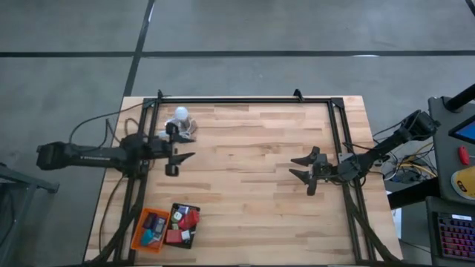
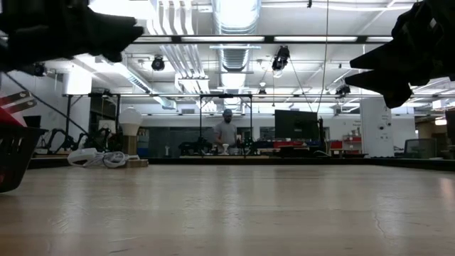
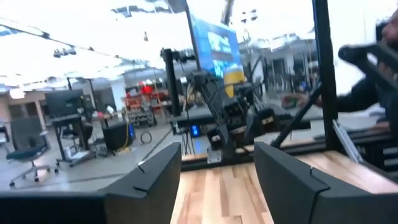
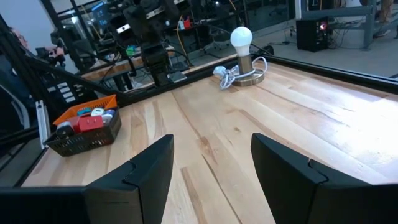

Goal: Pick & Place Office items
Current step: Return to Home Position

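Smooth pale wood-plank table point(image 1: 252, 170)

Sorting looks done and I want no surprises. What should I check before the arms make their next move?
1. Left gripper empty: ok, fingers open, nothing between them.
2. Right gripper empty: ok, open, nothing held.
3. Small coloured office pieces stowed: ok, they lie in the orange rectangular tray and the black rectangular tray; none shows loose on the wooden table.
4. White round bulb with coiled cord clear of the arm: cannot tell, it stands close beside the left gripper.
5. People away from table: not ok, one is far back in the room but another is close by the table.
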You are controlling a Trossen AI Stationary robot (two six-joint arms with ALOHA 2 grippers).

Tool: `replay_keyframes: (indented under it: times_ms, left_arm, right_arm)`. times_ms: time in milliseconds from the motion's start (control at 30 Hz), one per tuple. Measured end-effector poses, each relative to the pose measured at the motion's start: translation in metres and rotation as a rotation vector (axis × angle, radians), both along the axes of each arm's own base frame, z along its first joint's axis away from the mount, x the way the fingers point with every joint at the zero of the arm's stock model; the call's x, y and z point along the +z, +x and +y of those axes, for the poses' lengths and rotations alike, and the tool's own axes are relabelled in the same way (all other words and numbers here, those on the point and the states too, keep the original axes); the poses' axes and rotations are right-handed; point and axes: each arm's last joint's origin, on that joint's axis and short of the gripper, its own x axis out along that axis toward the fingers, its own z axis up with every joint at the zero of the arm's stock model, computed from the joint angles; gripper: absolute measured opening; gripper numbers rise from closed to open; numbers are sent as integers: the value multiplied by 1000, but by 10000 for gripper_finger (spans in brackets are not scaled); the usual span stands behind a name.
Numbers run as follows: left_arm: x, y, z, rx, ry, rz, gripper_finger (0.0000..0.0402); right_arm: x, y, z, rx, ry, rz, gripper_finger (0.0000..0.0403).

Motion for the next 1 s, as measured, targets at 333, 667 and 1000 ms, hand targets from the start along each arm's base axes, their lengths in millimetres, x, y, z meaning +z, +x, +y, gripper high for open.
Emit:
replay_keyframes:
  times_ms: [333,667,1000]
  left_arm:
    - [-18,-38,-4,8,-55,9,204]
    - [-27,-47,-5,28,-118,51,204]
    - [-36,-46,-1,145,-210,130,204]
  right_arm:
    - [0,0,0,0,0,1,210]
    - [0,0,0,0,-1,1,210]
    - [-1,0,0,0,-2,3,210]
